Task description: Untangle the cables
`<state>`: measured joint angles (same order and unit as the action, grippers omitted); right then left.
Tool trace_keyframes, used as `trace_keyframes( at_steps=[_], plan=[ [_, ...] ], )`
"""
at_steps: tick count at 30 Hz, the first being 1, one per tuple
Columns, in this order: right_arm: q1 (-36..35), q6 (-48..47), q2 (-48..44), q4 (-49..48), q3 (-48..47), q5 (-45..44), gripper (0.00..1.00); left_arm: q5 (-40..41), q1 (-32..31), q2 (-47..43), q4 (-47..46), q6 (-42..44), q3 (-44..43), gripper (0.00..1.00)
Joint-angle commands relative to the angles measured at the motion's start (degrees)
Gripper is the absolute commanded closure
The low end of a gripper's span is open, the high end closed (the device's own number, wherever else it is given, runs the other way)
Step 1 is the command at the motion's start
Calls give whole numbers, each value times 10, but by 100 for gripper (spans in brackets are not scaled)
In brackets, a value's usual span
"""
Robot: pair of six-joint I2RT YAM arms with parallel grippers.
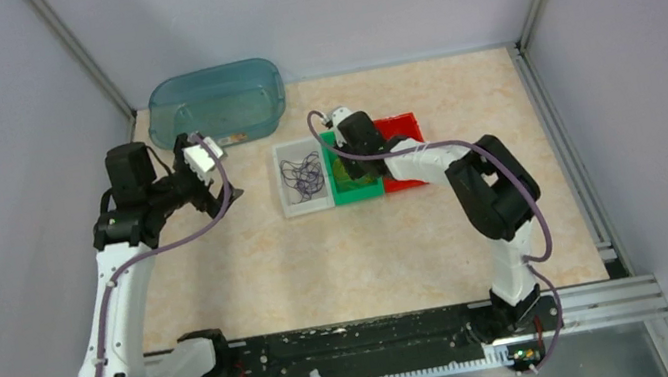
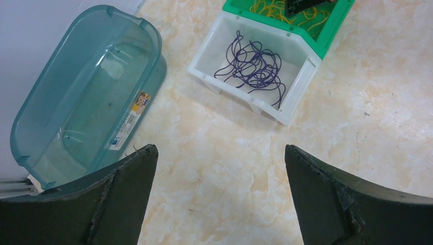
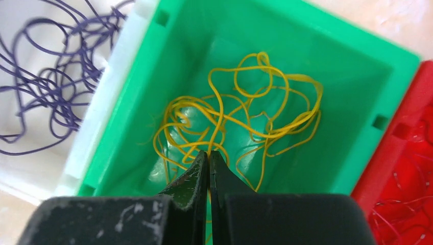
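The right gripper (image 3: 208, 155) is down inside the green bin (image 3: 168, 56). Its two fingers are pressed tight together, with their tips right at the yellow cable (image 3: 240, 120). I cannot tell if a strand is caught between them. The left gripper (image 2: 219, 149) hangs over the table (image 2: 357, 132) with its fingers spread wide and nothing in them. It is near the see-through teal tub (image 2: 87, 87) at the far left corner. Three bins sit side by side toward the far edge of the table. The purple cable (image 2: 254, 66) lies in the white bin (image 2: 302, 76), the yellow one is in the green bin in the middle, and the red cable (image 3: 403, 209) is in the red bin (image 3: 408, 117). I think the yellow one is the job right now. To do it well, the fingers should take just one loop and lift slowly, so the rest slides free. The cables are thin, curly and springy, like string. The bins are smooth, hard plastic with straight walls.
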<state>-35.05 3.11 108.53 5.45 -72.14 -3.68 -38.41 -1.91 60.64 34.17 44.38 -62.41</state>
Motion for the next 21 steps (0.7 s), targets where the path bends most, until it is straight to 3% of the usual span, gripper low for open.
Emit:
trace_keyframes(
  at_steps=[1, 3, 7, 11, 15, 21],
  plan=[
    [5, 13, 22, -26, -30, -12, 100, -10, 7, 1, -16, -5, 7, 1],
    [5, 16, 26, -25, -29, -18, 99, -9, 8, 2, -20, -9, 15, 1],
    [5, 13, 2, -15, -28, -45, 66, 4, 13, 0, -59, -48, 45, 1],
    [5, 6, -57, -13, -21, -56, 48, 30, 21, -3, -114, -107, 68, 1],
    [5, 7, -115, 1, -24, -52, 39, 57, 26, -5, -144, -142, 76, 1],
    [5, 12, -184, 38, -48, -59, 34, 62, 27, -9, -154, -173, 64, 1]
  ],
)
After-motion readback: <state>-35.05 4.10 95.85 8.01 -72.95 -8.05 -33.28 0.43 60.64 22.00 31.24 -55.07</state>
